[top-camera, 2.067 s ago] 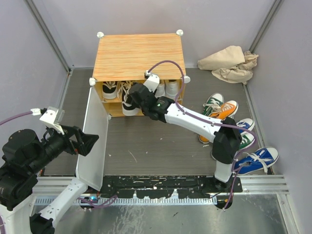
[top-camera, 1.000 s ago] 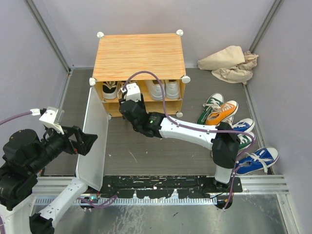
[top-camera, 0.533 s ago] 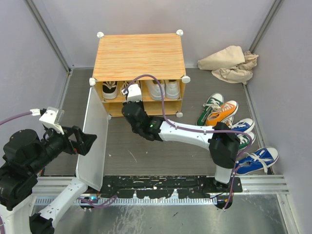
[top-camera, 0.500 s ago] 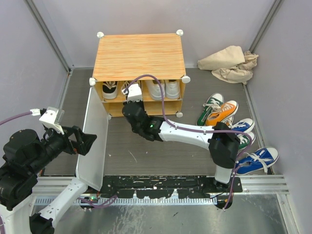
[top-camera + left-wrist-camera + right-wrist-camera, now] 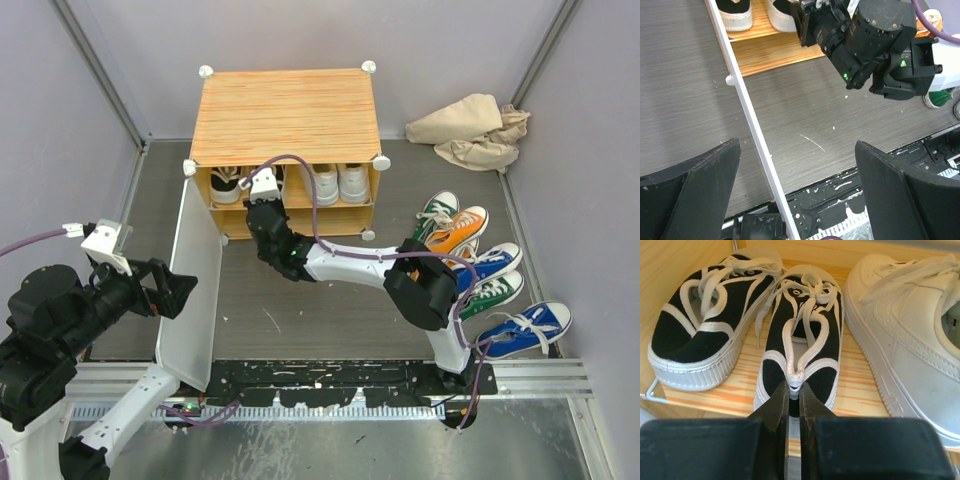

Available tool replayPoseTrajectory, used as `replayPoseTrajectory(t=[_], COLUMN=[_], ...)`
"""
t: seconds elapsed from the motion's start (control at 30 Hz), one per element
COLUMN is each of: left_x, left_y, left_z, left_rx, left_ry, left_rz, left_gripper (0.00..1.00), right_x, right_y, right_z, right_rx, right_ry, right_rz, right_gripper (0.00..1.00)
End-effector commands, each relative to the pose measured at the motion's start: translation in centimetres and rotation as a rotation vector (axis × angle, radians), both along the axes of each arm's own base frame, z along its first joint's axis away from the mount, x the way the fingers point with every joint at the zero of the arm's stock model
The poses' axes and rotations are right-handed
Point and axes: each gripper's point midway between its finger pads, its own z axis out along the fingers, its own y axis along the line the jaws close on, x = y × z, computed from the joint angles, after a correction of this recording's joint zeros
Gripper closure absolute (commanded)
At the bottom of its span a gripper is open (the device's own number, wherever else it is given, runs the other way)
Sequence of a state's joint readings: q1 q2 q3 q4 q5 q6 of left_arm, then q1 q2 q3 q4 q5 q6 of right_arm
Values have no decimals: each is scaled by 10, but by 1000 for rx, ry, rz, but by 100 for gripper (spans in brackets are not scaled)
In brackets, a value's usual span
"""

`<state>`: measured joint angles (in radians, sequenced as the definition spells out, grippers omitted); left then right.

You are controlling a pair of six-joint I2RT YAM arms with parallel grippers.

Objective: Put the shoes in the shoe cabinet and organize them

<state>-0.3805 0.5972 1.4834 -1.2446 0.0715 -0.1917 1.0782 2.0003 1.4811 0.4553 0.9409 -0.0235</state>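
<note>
The black-and-white canvas lace-up sneaker point(image 5: 800, 340) with the white rubber sole is seen on the upper shelf point(image 5: 860, 385) of the boxy shoe cabinet point(image 5: 285, 115) with the striped orange wood-grain top. Its heel is turned toward the near edge. Its twin point(image 5: 700, 335) is set just beside it on the left and a white sneaker point(image 5: 905, 325) just beside it on the right.

Compared with half a second ago, the right gripper point(image 5: 792, 390) is found a little farther left and closer to the cabinet's open front. The right arm's elbow is swung in from the right edge toward the middle of the table. Two seconds ago that gripper was placed at the black-and-white sneaker too. The door and the left arm are unchanged.

The right gripper's fingers are drawn nearly together, with only a thin slit left, directly at the sneaker's heel. The white trim of the heel collar is met at their tips, though whether it is nipped cannot be told.

The white translucent plastic door point(image 5: 192, 290) is swung open toward the near left corner. Its edge is straddled by the left gripper point(image 5: 796, 145), whose fingers are spread wide apart.

Along the right edge of the grey wood-grain table point(image 5: 300, 310), an orange sneaker point(image 5: 455, 228), green sneakers point(image 5: 495, 292) and blue sneakers point(image 5: 525, 328) are left lying. A crumpled beige cloth point(image 5: 470, 130) is heaped in the far right corner.
</note>
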Motion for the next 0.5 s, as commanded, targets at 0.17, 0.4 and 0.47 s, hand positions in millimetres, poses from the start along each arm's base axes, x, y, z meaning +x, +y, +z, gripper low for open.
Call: replayPoseTrajectory(t=[0.17, 0.4, 0.47], left_x=[4, 4, 4], left_y=[3, 4, 4], left_z=[3, 1, 0], left_rx=[26, 29, 30], left_ry=[-28, -23, -22], left_rz=[4, 7, 9], left_gripper=[2, 2, 2], right_x=[35, 43, 42], right_y=[-6, -1, 0], right_z=[49, 30, 23], right_rx=[174, 147, 143], right_ry=[-82, -54, -34], right_rz=[-22, -24, -19], right_gripper=[99, 88, 76])
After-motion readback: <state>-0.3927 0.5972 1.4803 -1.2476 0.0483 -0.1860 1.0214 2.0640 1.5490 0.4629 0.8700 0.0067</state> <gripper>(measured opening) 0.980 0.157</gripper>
